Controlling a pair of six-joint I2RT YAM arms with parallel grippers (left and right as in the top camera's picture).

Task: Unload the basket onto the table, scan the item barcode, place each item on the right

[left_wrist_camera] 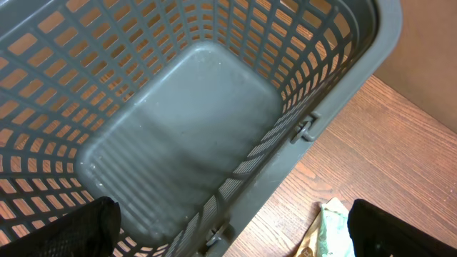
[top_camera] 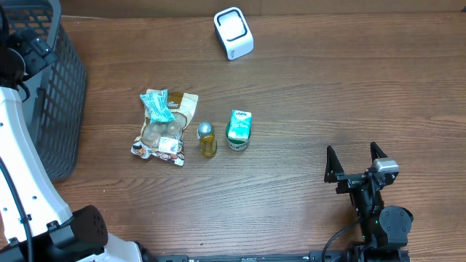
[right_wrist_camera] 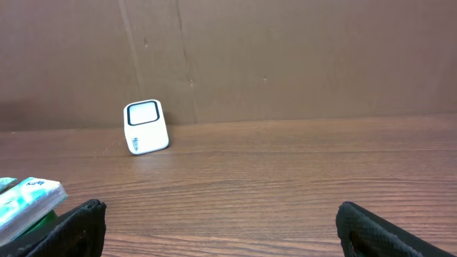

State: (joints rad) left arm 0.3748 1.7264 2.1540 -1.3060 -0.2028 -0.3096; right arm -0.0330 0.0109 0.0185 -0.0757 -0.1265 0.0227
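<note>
Several items lie mid-table, among them a snack bag (top_camera: 164, 127), a small bottle of yellow liquid (top_camera: 207, 139) and a green-and-white carton (top_camera: 239, 129). The white barcode scanner (top_camera: 234, 33) stands at the far edge; the right wrist view shows it as well (right_wrist_camera: 146, 127), ahead and to the left. My right gripper (top_camera: 352, 154) is open and empty, low over bare wood to the right of the carton (right_wrist_camera: 25, 200). My left gripper (left_wrist_camera: 234, 239) is open and empty above the grey basket's rim, with the snack bag's corner (left_wrist_camera: 332, 232) by its right finger.
A grey plastic mesh basket (top_camera: 44, 87) fills the table's left side, and its inside (left_wrist_camera: 178, 143) holds nothing. A brown wall (right_wrist_camera: 285, 57) backs the table behind the scanner. Bare wood lies between my right gripper and the scanner.
</note>
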